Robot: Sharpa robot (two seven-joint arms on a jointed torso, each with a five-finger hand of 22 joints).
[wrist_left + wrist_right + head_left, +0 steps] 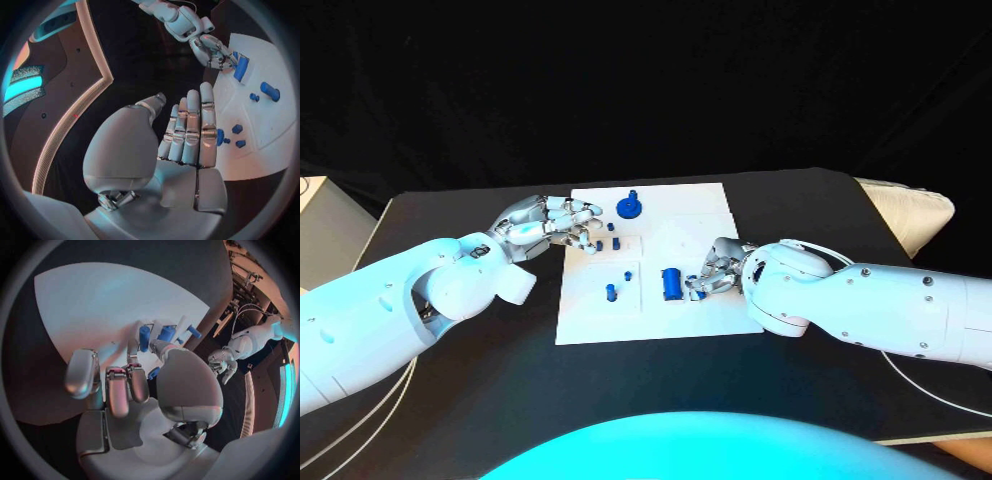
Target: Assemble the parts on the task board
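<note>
The white task board [711,215] lies mid-table. On it are a round blue part [630,207], several small blue parts [606,243] and a long blue part [672,283]. My right hand [718,268] is at the board's right side, thumb and fingers curled beside the long blue part [145,337], which lies on the board [94,305]. My left hand [545,225] hovers at the board's left edge. Its fingers [190,125] are straight with the thumb apart, and it holds nothing. Small blue parts [237,129] lie just beyond them.
The black table [473,400] surrounds the board. A pale box [326,220] sits at the far left and a pale cushion-like thing [913,215] at the far right. Thin cables [935,385] trail on the table by my right arm.
</note>
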